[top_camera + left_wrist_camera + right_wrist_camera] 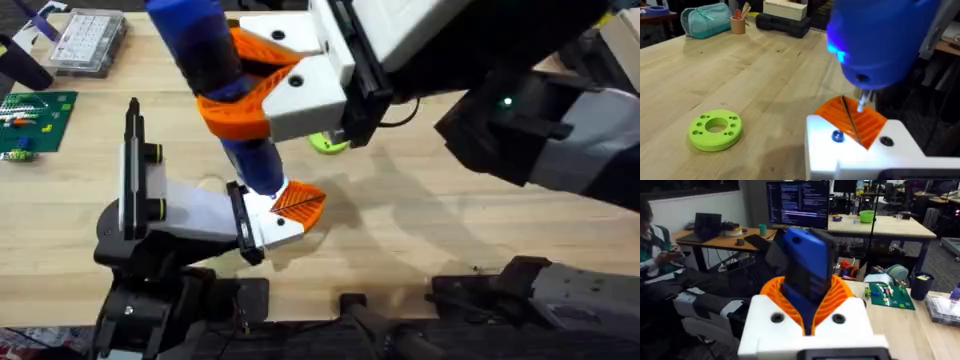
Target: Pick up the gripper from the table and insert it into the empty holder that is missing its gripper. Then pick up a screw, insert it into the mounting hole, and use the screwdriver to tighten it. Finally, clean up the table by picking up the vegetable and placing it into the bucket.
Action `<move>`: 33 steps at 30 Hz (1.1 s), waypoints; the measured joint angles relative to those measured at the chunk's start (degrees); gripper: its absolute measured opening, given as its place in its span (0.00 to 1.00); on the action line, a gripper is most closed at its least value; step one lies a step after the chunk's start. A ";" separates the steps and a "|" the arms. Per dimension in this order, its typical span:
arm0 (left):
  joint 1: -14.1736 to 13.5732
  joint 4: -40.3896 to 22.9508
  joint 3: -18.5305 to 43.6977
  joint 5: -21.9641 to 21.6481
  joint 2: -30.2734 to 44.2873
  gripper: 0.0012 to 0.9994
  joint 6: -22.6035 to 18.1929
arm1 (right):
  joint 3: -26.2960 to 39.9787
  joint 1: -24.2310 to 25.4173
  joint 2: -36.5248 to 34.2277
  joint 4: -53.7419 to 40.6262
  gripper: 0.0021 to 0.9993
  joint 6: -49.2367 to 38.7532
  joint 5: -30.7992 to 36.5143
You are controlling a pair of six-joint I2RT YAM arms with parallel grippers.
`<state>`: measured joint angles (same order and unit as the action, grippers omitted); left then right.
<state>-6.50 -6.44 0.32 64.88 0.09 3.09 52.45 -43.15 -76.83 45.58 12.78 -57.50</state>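
Centre blocked: right pincer (262,88) clamped on blue screwdriver (215,60), held upright, tip just above left pincer (283,212). Lime-green ring (329,143) just behind, half hidden under right arm. Left edge of surface (420,215) crowded: green circuit board (35,120), clear parts box (88,42). Right-centre wood bare, open for passage. Bare wood also around ring on left side.

Screwdriver (212,70): bright blue, with a lit blue spot. Gripper pads (245,95): orange, ribbed; finger bodies white. Ring (715,130): lime green. Table (765,75): pale wood grain.
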 joint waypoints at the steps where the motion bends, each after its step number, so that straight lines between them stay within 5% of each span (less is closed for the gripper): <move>1: 0.00 0.00 0.00 0.00 0.01 0.01 0.00 | 0.00 -0.09 -0.06 0.00 0.05 0.00 -0.01; 33: 0.00 0.00 0.00 0.00 0.01 0.01 0.00 | 0.00 -0.18 -2.44 -0.13 0.05 -2.12 -0.01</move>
<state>-6.50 -6.44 0.32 64.88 0.09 3.09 52.45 -43.33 -79.27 45.45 10.66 -57.52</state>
